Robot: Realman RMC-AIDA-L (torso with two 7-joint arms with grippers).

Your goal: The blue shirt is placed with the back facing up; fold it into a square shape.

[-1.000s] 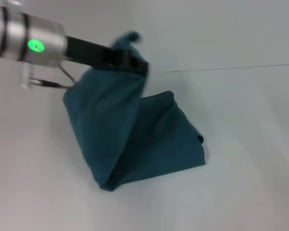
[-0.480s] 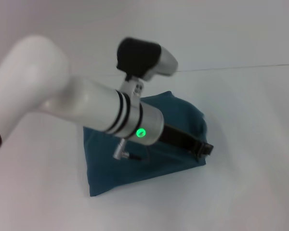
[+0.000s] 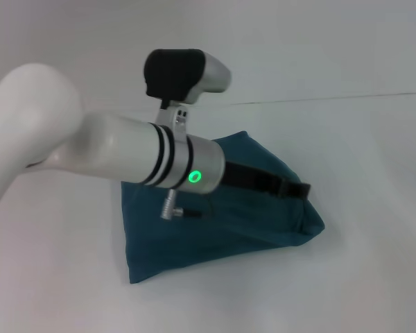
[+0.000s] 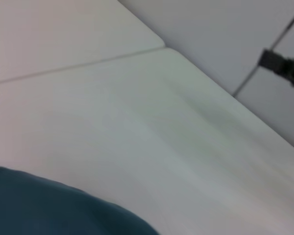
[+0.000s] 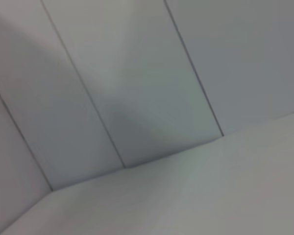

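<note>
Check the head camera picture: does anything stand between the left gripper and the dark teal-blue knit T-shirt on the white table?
Nothing visible does. The left gripper is stretched across the folded dark teal-blue knit T-shirt, its black tip right at the cloth's right-hand edge. Only bare white table surrounds the shirt. The right gripper is not in view.

— What do you see of the robot's body in the head view?

— You see the left arm (image 3: 111, 156): a thick white rounded tube. Near the wrist it becomes silver, with three thin black rings (image 3: 168, 158) around it.

— Any markings?

— You find a small round green light (image 3: 193, 177) on the silver part. Under it a small metal plug (image 3: 172, 210) sticks out with a dark cable. On top sits a camera housing (image 3: 184, 72), black in front and silver behind. After the wrist, the left gripper (image 3: 295, 189) is flat and black.
</note>
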